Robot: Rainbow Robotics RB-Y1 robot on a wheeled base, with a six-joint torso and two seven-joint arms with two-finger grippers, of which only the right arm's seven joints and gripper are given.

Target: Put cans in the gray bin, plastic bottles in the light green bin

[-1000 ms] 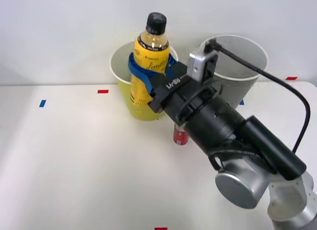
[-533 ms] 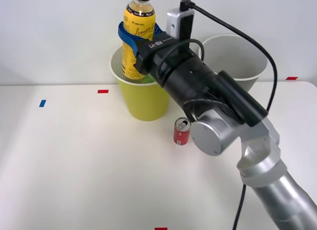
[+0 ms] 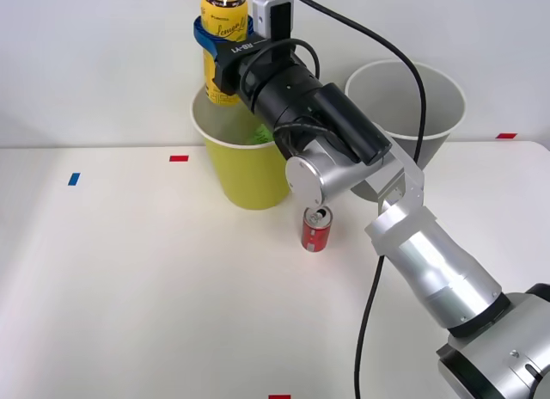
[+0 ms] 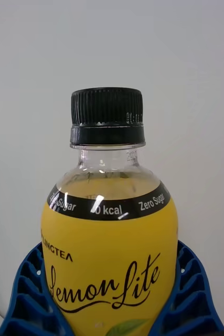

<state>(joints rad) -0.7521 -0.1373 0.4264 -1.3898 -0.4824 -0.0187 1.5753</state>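
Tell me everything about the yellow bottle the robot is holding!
The yellow plastic bottle has a ribbed black cap, a clear neck and a yellow "Lemon Lite" label with a black "0 kcal" band. It stands upright, clamped between the right gripper's blue ribbed fingers, held in the air above the yellow-green bin.

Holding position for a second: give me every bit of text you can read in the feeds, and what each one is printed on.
"0 kcal" and "Zero Sugar": black band of the yellow bottle.
"Lemon Lite": script on its yellow label.
"LINGTEA": small print above the script; first letters are cut off.
"RB-Y1": on the right gripper, reading upside down in the front view.
The red can: print too small to read.
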